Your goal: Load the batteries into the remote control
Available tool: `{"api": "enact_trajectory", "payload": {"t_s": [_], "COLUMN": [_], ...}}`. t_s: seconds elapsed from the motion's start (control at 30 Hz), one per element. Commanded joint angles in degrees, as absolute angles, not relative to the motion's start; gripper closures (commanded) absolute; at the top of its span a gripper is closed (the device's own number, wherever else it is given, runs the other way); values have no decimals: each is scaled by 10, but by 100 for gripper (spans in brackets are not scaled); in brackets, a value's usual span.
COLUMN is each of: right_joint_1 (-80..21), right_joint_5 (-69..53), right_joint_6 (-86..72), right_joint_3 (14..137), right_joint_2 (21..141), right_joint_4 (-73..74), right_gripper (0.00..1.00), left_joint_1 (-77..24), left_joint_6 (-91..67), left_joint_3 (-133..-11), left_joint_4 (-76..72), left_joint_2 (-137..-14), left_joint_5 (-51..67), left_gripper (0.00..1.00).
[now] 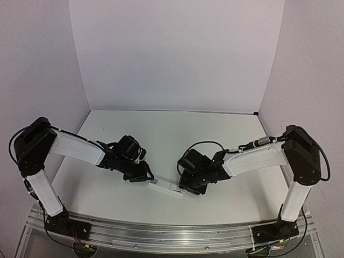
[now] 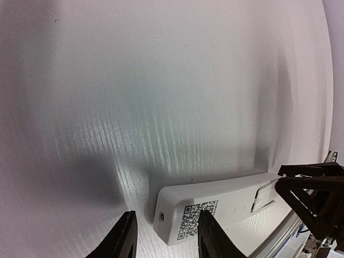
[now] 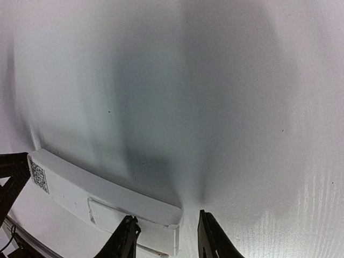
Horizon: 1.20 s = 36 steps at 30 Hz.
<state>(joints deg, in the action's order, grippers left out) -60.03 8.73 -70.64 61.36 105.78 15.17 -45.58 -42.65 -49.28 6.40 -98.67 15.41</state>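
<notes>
With white walls (image 1: 177, 54) behind it and at each side, a white desk (image 1: 161, 129) fills the enclosure, with a metal rail (image 1: 161, 235) along its near edge carrying both arm bases.

Left arm (image 1: 75, 146): reaches inward and down toward the desk's near centre. Right arm (image 1: 258, 158): does the same from the opposite side. The two wrists face each other, close together.

Left pincer (image 2: 166, 215): fingers apart. One finger (image 2: 126, 236) stands clear of the remote's end with bare desk showing between; the other crosses over the remote's back. Contact there cannot be judged.

Right pincer (image 3: 167, 215): fingers apart. One finger (image 3: 212, 239) stands off the remote's opposite end; the other overlaps the body. Contact cannot be judged.

Remote (image 1: 166, 188): lies flat on the desk at near centre, spanning the gap between the two pincers, one end within each. Its plain back faces up; no buttons show.

Cover (image 3: 113, 212): a rectangular panel outlined in the back, seated near the right pincer's end.

Label (image 2: 196, 217): a square printed code, near the left pincer's end.

Screw hole (image 2: 162, 216): small, dark, just beside the label at that end's edge.
</notes>
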Motion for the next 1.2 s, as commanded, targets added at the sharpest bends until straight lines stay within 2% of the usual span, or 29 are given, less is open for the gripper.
{"api": "enact_trajectory", "payload": {"t_s": [0.0, 0.6, 1.17], "right_joint_1": [-598, -598, -604], "right_joint_5": [75, 66, 64], "right_joint_6": [-733, -743, -760], "right_joint_3": [621, 606, 612], "right_joint_2": [1066, 1061, 1071], "right_joint_4": [138, 139, 176], "right_gripper": [66, 80, 83], "left_joint_1": [-457, -467, -484], "left_joint_6": [-437, -460, -474], "left_joint_3": [-482, -474, -460], "left_joint_4": [43, 43, 37], "left_joint_2": [-986, -985, -979], "left_joint_5": [160, 149, 156], "left_gripper": [61, 67, 70]}}
